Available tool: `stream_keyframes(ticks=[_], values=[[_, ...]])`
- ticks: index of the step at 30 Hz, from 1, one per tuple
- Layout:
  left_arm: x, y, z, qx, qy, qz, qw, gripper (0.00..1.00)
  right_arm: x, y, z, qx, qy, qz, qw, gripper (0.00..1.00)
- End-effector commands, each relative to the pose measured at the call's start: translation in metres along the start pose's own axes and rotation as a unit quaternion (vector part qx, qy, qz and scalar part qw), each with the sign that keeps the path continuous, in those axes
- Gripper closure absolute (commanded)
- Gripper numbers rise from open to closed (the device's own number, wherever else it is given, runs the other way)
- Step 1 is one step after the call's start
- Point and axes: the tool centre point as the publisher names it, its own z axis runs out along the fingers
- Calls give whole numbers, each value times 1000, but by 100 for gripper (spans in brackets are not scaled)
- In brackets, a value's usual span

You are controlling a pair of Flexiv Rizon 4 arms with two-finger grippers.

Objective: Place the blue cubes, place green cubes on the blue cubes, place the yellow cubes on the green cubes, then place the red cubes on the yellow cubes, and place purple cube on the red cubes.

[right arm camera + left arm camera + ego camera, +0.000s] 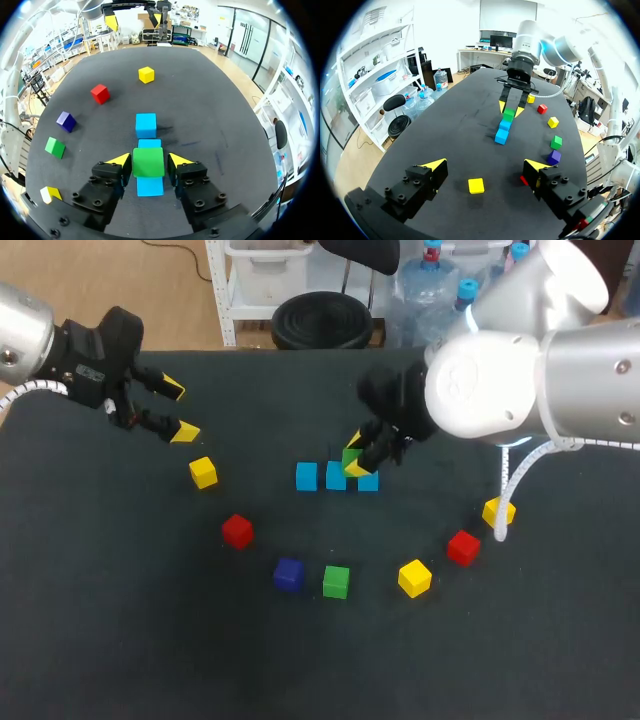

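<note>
A green cube (148, 166) is pinched by the right gripper (149, 159) and held over the row of three blue cubes (146, 125) at mid-table. The left gripper (485, 165) is spread wide, empty, with a yellow cube (476, 185) seen between its fingers.

Head view: the right arm (520, 380) masks most of the right gripper (355, 462); only its dark fingers and yellow tips show. Those fingers partly cover the green cube (350, 456) in the jaws and the right-end blue cube (368, 481). A white cable (515, 475) crosses one yellow cube (497, 510).

Left wrist view: a red cube (523, 180) shows only as a sliver behind a finger of the left gripper (486, 165).

Right wrist view: the green cube overlies most of the middle blue cube (149, 143); contact between them cannot be determined.
</note>
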Motion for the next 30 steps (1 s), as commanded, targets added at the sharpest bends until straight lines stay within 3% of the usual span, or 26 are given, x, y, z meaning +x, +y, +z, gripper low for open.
stream_keyframes(ticks=[1,2,12,19,30], values=[[2,0,0,-1,-3,2,1000,0,-4,-2,-5,2,-4,-3,1000,18],[2,0,0,-1,-3,2,1000,0,-5,-2,-8,3,-6,-5,1000,0],[2,0,0,-1,-3,2,1000,0,-6,-5,-53,4,-48,11,999,0],[2,0,0,-1,-3,2,1000,0,23,-11,-94,-4,-98,37,994,0],[2,0,0,-1,-3,2,1000,0,64,-11,-134,8,-114,15,993,0]])
